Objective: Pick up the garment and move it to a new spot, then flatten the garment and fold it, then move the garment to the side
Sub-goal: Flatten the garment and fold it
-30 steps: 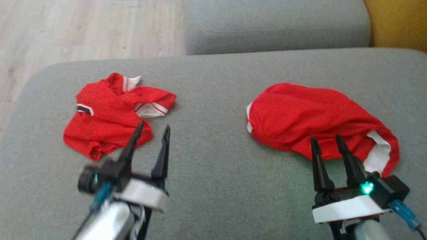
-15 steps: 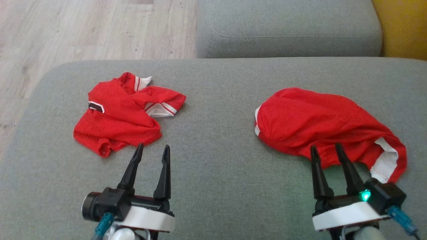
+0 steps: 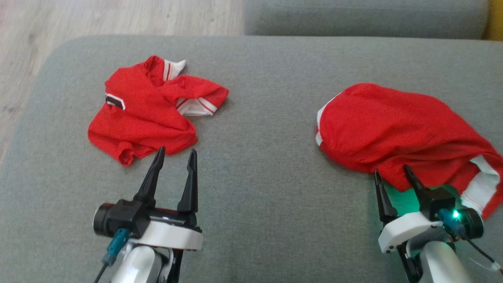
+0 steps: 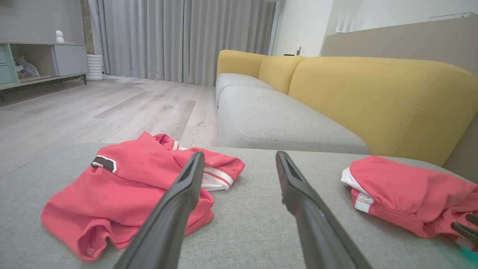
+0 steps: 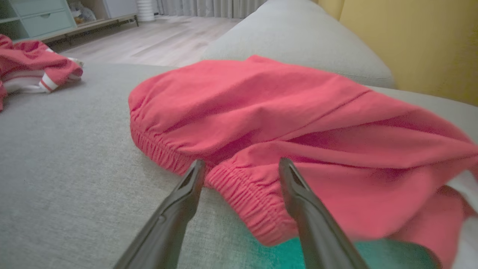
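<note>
Pointing at the waistband of the red shorts (image 3: pixel 393 122), the right gripper (image 3: pixel 391 171) is spread apart. The left gripper (image 3: pixel 177 150) — also spread — sits just beside the red shirt (image 3: pixel 141 114).

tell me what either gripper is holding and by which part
Nothing is held. Left gripper open near the shirt; right gripper open at the shorts' waistband.
</note>
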`<state>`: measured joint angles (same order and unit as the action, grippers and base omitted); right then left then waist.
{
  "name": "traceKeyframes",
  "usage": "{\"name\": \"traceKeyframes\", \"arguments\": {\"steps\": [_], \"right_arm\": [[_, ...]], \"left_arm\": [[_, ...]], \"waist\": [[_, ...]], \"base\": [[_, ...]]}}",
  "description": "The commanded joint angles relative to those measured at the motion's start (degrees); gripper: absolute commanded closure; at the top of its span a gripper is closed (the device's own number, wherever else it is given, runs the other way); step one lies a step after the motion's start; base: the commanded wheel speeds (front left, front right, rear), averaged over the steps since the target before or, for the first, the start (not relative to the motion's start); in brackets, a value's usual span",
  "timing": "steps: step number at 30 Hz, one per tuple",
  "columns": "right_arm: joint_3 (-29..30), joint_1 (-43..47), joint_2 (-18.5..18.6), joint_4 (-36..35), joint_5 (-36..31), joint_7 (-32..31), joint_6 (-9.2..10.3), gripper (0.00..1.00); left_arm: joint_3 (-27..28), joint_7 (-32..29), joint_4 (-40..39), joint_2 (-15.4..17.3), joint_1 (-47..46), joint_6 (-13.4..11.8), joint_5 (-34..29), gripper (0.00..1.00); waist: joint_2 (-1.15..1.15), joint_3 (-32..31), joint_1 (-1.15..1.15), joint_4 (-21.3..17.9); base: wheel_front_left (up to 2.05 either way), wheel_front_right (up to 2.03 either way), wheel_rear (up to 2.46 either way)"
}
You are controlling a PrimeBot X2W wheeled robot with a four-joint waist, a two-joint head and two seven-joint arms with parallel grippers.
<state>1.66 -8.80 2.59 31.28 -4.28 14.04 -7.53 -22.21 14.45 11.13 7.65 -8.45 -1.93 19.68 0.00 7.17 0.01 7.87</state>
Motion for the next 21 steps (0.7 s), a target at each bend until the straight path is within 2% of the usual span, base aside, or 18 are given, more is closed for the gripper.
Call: {"name": "traceKeyframes", "arguments": {"steps": [1, 8, 9, 10, 16, 21], "right_arm": [[-0.92, -1.83, 0.29, -0.57, -0.67, -0.02, 0.04, 0.0], [1.12, -5.35, 0.29, 6.57, -1.74, 0.31, 0.04, 0.0], [1.0, -5.71, 0.29, 7.48, -1.04, 0.38, 0.04, 0.39], [0.69, -6.09, 0.29, 8.21, -0.34, 0.47, 0.04, 1.0], [-3.41, -7.42, 0.29, 9.71, 5.48, 0.87, 0.04, 1.0], [-11.93, -6.98, 0.29, 5.02, 12.79, 0.94, 0.04, 1.0]], "left_arm": [[2.19, 0.54, -1.17, -0.08, -2.27, 0.24, -0.62, 0.0], [4.33, 0.54, -0.09, -1.01, -3.72, 1.42, -1.55, 0.0], [4.44, 0.54, 0.02, -1.2, -3.8, 1.56, -1.75, 0.0], [4.54, 0.54, 0.13, -1.38, -3.83, 1.7, -1.94, 0.0], [5.21, 0.54, 0.86, -2.27, -3.48, 2.45, -2.81, 0.0], [5.42, 0.54, 1.6, -2.91, -2.73, 3.04, -3.4, 0.0]], "waist": [[0.0, 1.0, -0.01, 0.83], [0.0, 1.96, -0.01, 1.54], [0.0, 1.93, -0.01, 1.56], [0.0, 1.86, -0.01, 1.53], [0.0, 0.75, -0.01, 0.94], [0.0, -0.63, -0.01, 0.55]], "base": [[0.0, 0.0, 0.0], [0.0, 0.0, 0.0], [0.0, 0.0, 0.0], [0.0, 0.0, 0.0], [0.0, 0.0, 0.0], [0.0, 0.0, 0.0]]}}
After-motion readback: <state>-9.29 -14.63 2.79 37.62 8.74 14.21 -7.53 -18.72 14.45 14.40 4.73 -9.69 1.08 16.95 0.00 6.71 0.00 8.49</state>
